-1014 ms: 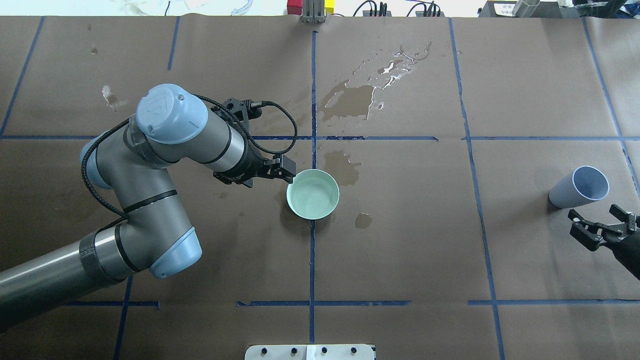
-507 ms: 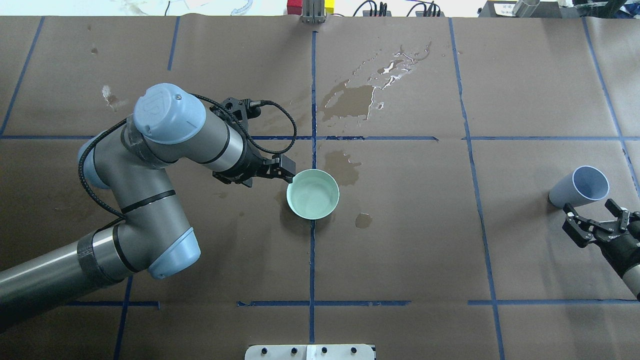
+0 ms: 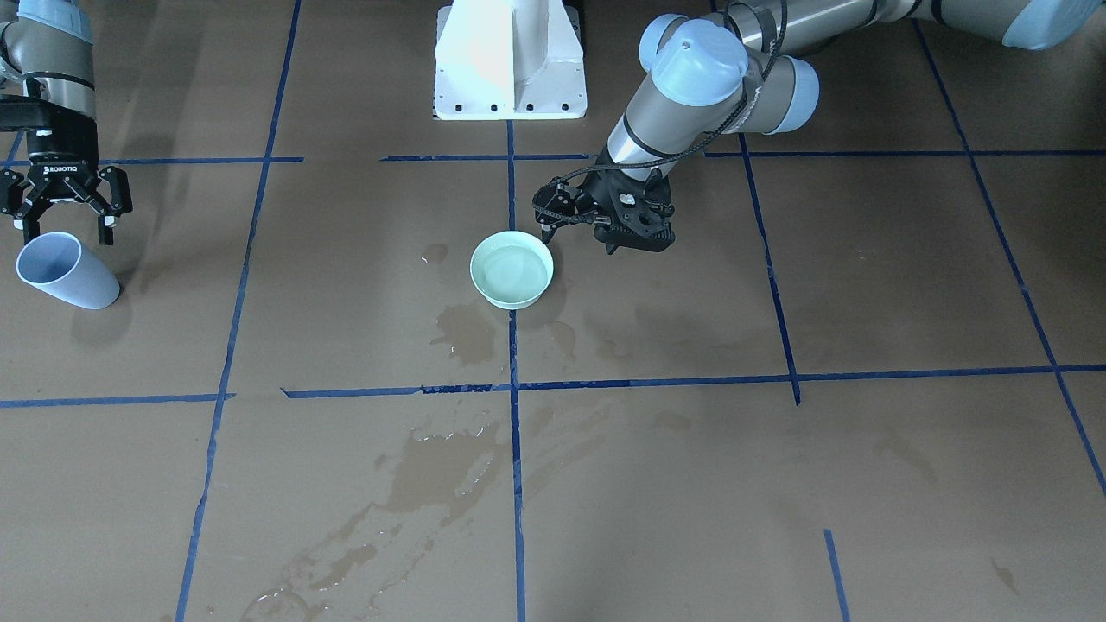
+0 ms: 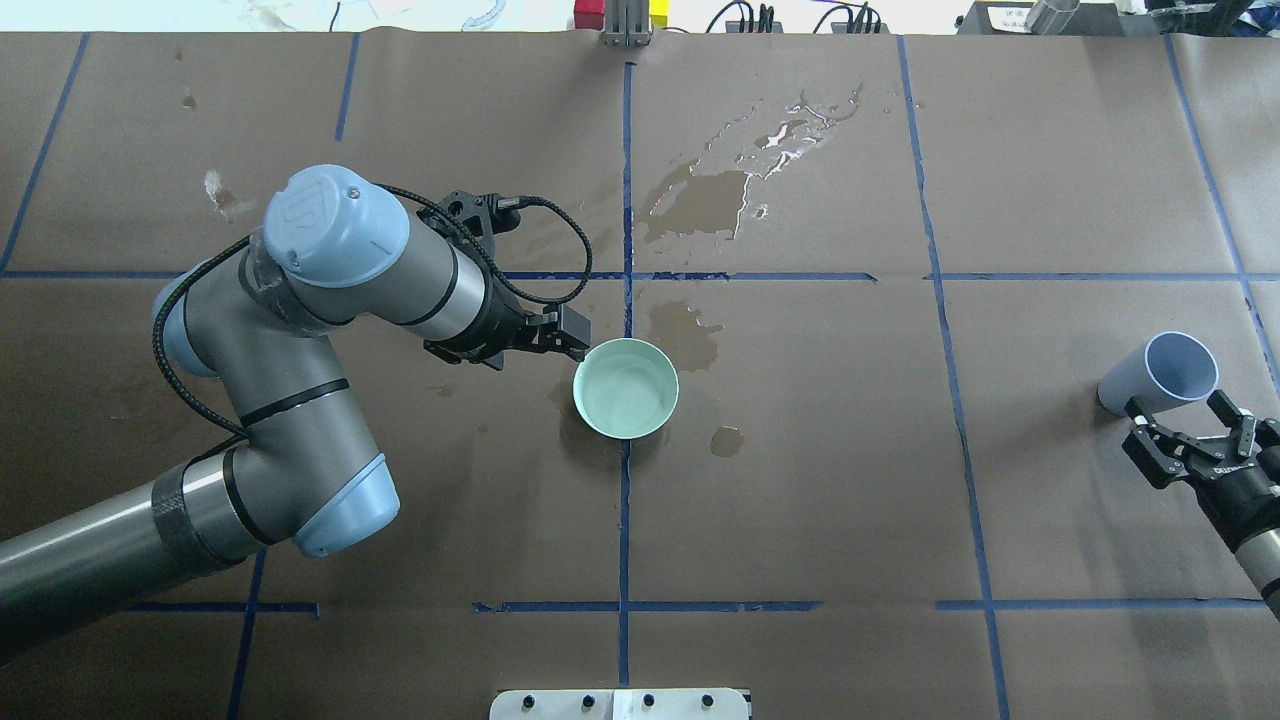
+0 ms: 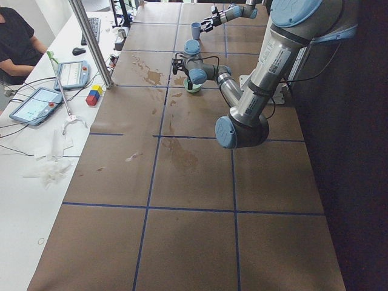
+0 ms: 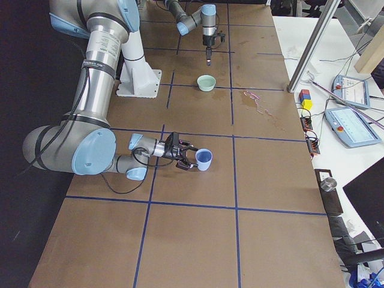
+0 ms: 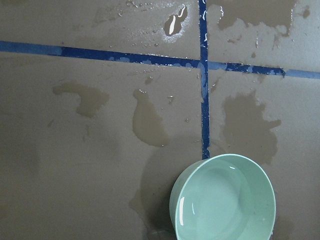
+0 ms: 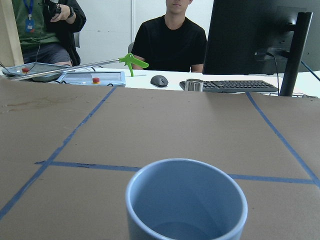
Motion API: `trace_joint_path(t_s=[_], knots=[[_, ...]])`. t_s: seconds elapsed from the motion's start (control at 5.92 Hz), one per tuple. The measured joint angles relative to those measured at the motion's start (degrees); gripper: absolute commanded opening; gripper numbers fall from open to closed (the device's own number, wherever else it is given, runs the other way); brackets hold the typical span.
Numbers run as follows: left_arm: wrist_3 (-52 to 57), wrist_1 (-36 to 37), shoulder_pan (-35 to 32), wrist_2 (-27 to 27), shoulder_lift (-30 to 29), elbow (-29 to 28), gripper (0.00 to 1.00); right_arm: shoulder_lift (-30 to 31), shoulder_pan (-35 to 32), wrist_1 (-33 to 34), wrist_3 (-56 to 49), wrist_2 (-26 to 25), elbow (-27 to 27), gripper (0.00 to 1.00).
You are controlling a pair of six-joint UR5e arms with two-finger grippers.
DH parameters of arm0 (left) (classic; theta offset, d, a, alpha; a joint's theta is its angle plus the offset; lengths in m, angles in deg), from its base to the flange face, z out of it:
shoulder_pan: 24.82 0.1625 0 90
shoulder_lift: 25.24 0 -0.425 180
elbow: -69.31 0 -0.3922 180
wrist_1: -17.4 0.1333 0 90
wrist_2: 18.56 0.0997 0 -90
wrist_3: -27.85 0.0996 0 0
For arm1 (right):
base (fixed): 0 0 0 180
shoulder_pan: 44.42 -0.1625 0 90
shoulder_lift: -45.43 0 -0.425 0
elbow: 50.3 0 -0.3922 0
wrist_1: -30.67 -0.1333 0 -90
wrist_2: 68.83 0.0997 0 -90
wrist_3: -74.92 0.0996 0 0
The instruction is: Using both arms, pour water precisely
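A mint-green bowl point(image 4: 626, 388) stands at the table's middle with a faint sheen of water point(image 7: 225, 200) in it. My left gripper point(image 4: 573, 338) hangs just off the bowl's rim on the left, apart from it, its fingers open and empty. It also shows in the front view point(image 3: 547, 226). A pale blue cup point(image 4: 1165, 375) stands upright at the far right. My right gripper point(image 4: 1187, 418) is open and level, a finger on each side of the cup's upper part, not closed on it. The cup point(image 8: 186, 205) fills the lower middle of the right wrist view.
Wet spills point(image 4: 715, 195) darken the brown paper beyond the bowl, with smaller puddles point(image 4: 727, 440) beside it. Blue tape lines grid the table. The white pedestal point(image 3: 510, 60) stands at the robot's side. Operators, tablets and a keyboard point(image 8: 230, 86) are past the far edge.
My right gripper moved slightly closer to the blue cup, its open fingers at its upper part. My left gripper stayed beside the bowl's rim.
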Motion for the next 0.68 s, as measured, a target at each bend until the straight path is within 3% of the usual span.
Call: trace_joint_path(t_s=[0.68], knots=[[0.0, 0.0, -0.1, 0.4, 0.7, 0.8, 0.99, -3.6, 0.0, -0.5, -0.4, -1.9, 4.8, 1.00]])
